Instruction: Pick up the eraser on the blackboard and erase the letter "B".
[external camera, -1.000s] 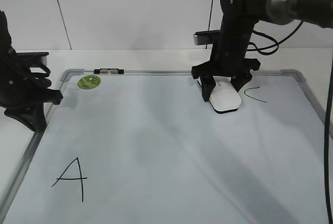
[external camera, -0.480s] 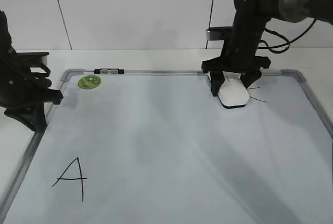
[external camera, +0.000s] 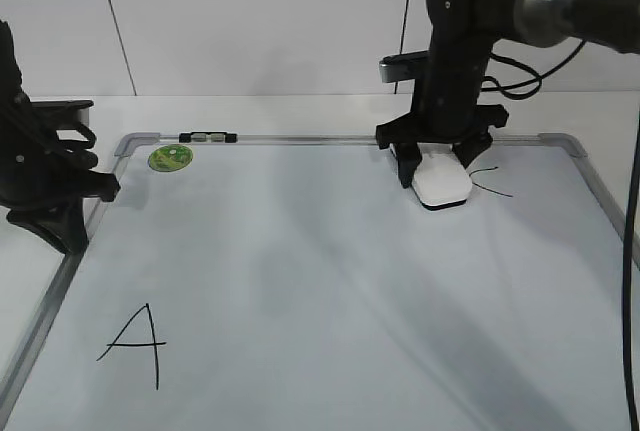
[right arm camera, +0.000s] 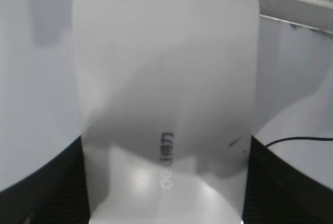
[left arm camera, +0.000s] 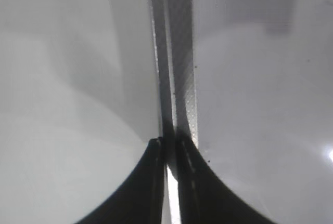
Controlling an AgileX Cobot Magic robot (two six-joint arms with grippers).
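The white eraser (external camera: 442, 187) lies flat on the blackboard (external camera: 330, 281) near its top right edge. My right gripper (external camera: 432, 165) is shut on it from above. In the right wrist view the eraser (right arm camera: 166, 94) fills the space between the dark fingers. No letter "B" shows on the board. A thin black stroke (external camera: 493, 190), what is left of the "C", lies just right of the eraser and also shows in the right wrist view (right arm camera: 296, 140). My left gripper (external camera: 66, 226) is shut and empty over the board's left frame (left arm camera: 179, 78).
A large black "A" (external camera: 135, 343) is at the board's lower left. A round green sticker (external camera: 171, 158) sits at the top left corner. A small dark clip (external camera: 209, 137) lies on the top frame. A white wall stands behind the table.
My right gripper slid the eraser right over the "C" and then back left a little. The upper part of the "C" curve is still there. The left arm has not moved.
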